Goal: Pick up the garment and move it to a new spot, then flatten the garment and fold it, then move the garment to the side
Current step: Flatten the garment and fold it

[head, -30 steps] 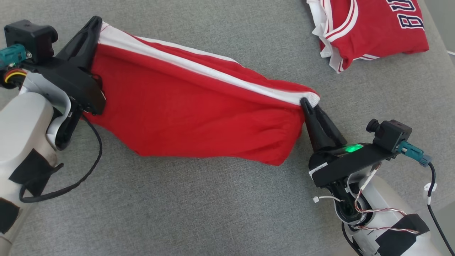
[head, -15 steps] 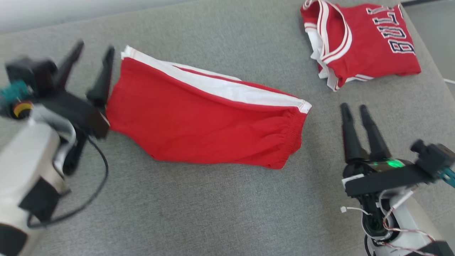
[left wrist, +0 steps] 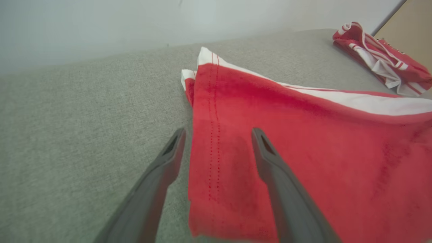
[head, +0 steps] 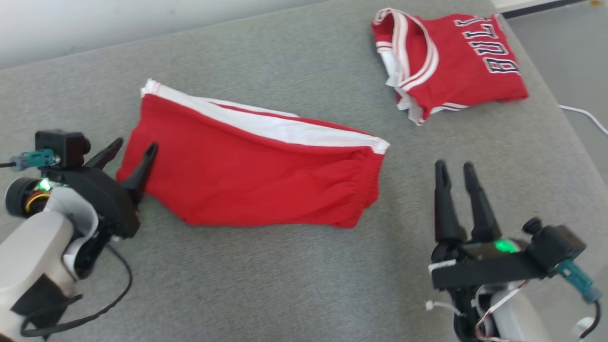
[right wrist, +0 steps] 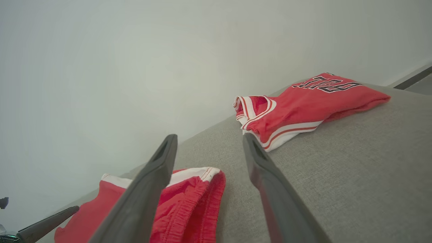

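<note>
Red shorts point(head: 256, 175) with a white side stripe lie flat on the grey fabric-covered bench point(head: 285, 285), near its middle. The left claw point(head: 136, 143) stands spread at the shorts' hem end, grasping nothing. In the left wrist view one of its fingers overlaps the cloth and the other overlaps the bench. The right claw point(head: 454, 165) stands spread and empty, clear of the waistband end. A folded red jersey point(head: 451, 61) lies well apart, at the far right.
</note>
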